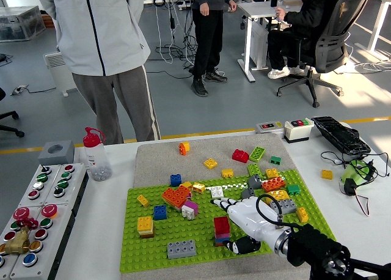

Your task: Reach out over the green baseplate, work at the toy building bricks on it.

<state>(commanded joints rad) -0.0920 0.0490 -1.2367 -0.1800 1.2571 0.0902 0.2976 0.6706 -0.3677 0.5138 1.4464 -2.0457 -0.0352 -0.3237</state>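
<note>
A flat green studded plastic baseplate [153, 249] lies on a grey mat [159, 154] near the front edge of the white table [104, 231]. Toy building bricks are scattered over it. Near its front right stands a small stack: a red brick [221, 225] on top of thin purple and blue layers. Just beside the stack, on its right, is the robot's right hand [244, 222], white-shelled, on a black arm that enters from the lower right corner. Its fingers [223, 203] are spread open, stretched out to the left past the top of the stack; the view does not make clear whether they touch the red brick, and they appear to clamp nothing.

Elsewhere on the baseplate sit a grey long brick [182, 249] at the front, a yellow brick [146, 225] and a blue brick [160, 212] to the left, and an orange cluster [176, 196] behind. More bricks, red, green and yellow, lie on the mat beyond the plate.

Judging by this, the reach over the plate is done and one small stack stands built; most bricks remain loose, so much of the work seems left.

The left arm is out of view. A clear plastic bottle with a red cap [96, 153] and a panel of coloured buttons [38, 216] sit at the left. A person in a grey jacket [101, 29] stands at the far side, hands not visible.
</note>
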